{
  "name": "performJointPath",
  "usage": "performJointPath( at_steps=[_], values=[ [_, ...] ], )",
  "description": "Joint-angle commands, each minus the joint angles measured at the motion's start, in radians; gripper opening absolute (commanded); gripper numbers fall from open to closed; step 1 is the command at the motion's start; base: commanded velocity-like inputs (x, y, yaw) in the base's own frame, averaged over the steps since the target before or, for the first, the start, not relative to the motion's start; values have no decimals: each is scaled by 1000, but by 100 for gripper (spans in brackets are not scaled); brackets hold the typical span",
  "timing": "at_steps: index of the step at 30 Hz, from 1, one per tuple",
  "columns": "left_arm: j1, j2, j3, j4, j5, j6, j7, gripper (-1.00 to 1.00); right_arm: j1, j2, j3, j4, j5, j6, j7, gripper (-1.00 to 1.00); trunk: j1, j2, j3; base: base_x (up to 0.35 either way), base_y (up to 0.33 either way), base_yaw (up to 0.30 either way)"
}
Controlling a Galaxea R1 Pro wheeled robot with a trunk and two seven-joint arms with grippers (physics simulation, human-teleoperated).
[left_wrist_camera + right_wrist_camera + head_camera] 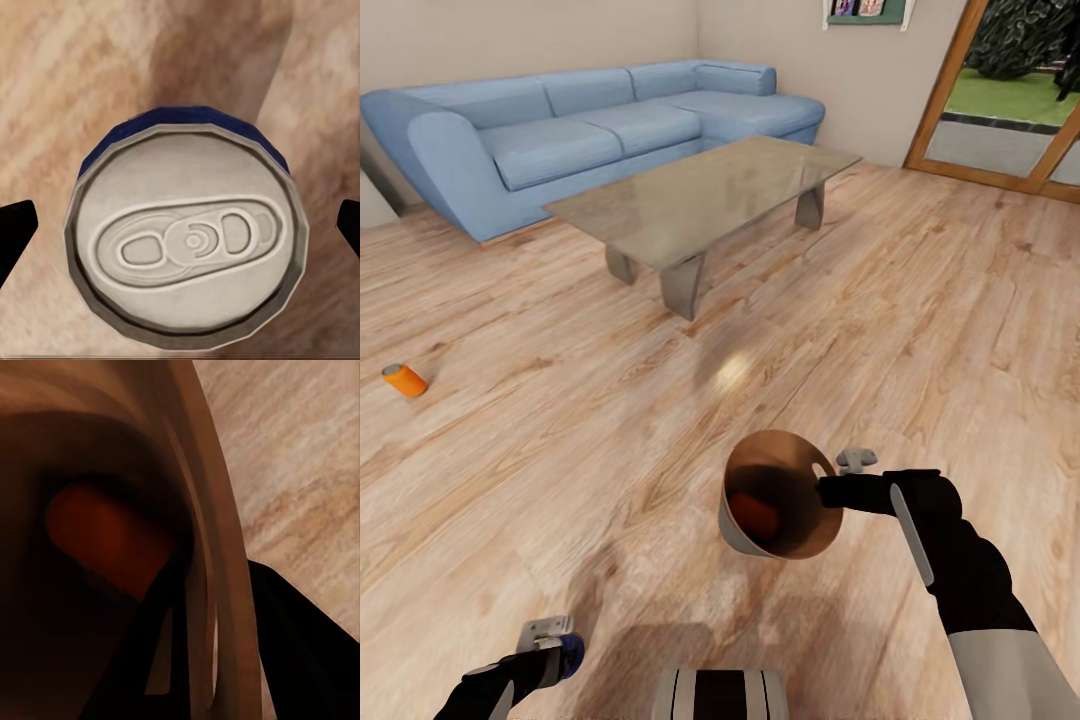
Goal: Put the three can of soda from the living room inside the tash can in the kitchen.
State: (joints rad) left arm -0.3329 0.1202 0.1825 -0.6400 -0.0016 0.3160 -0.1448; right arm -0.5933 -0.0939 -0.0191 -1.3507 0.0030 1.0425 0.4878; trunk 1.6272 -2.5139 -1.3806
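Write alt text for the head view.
The right end effector holds a bin by its rim, an orange can inside; the left end effector is open around a blue can. Another orange can lies on the floor.

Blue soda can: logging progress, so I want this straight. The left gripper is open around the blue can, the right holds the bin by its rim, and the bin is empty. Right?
Not quite: the bin is not empty. The head view shows an orange can inside it. The left gripper is open around the blue can, and the right gripper does hold the bin by its rim.

Light-blue sofa (590,125), orange can (405,380)
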Motion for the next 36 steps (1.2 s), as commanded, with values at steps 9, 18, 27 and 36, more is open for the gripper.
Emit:
performJointPath(
  at_steps=[9, 18, 27, 36],
  values=[
    [0, 0, 0, 0, 0, 0, 1, 100, 0, 0, 1, -1, -26, 5, -5, -100, 1, -1, -8, 0, 0, 0],
    [0, 1, 0, 0, 0, -1, -1, -100, 0, 0, 2, -1, -26, 5, -5, -100, 1, -1, -8, 0, 0, 0],
    [0, 0, 0, 2, 0, 0, -1, -100, 2, 0, 2, -1, -26, 5, -5, -100, 0, 0, -4, 0, 0, 0],
    [-1, 0, 0, 2, -1, 8, -1, -100, 3, 0, 2, -1, -26, 5, -5, -100, -4, 2, 31, 0, 0, 0]
  ],
)
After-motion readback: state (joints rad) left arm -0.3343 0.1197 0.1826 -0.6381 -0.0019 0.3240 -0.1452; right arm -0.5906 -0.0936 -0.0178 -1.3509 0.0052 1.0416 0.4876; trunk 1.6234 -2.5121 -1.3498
